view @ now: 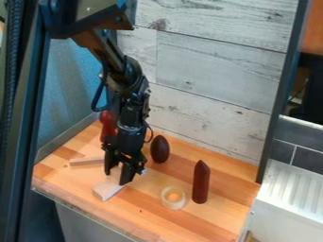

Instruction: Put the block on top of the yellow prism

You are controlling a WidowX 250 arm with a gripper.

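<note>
The boards of the wall (214, 71) at the back are pale and weathered, with dark knots and grain running through them, and in front of them the counter (142, 208) is laid in strips of warm orange and tan wood. From the top left of the camera view the black arm (126, 78) comes down, with the gripper (117, 177) low over the left half of the counter. Right at its lower end is a pale wooden block (105, 189), its near part sticking out toward the front edge and its upper part partly hidden. I cannot tell whether the gripper is open, closed or gripping that piece, nor which of the pale pieces is the yellow prism. A flat, pale wooden strip (86, 161) lies just to the left of the gripper. Behind the arm, near the back left corner, is a red piece (107, 124), partly covered. To the right of the gripper there is a dark red egg-shaped piece (159, 149), and farther right a dark red pointed piece (200, 183) stands upright. Between that one and the pale block, nearer the front, sits a small round cream-coloured piece (166, 205) with an orange-yellow middle. Past the dark frame on the right is a ribbed white surface (293, 186).
</note>
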